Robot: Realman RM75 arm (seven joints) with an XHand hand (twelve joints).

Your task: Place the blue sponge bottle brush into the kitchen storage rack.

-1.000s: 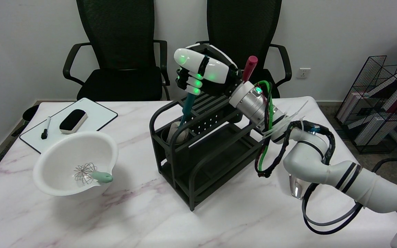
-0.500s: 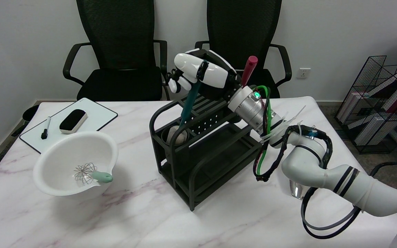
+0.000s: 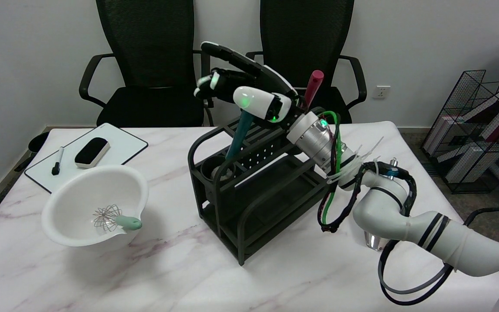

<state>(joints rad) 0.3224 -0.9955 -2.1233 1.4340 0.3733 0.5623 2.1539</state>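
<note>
Blue brush (image 3: 237,138) tilted in black rack (image 3: 249,195)

Office: mesh chairs (image 3: 152,60), whiteboard (image 3: 115,149), wire bookrack (image 3: 477,125).

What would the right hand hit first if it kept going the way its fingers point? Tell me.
The right hand has its fingers spread, pointing up and left, away over the rack. Along that line the left black chair comes first, though it stands well behind the table, so depth is uncertain. The brush stays below the hand.
</note>
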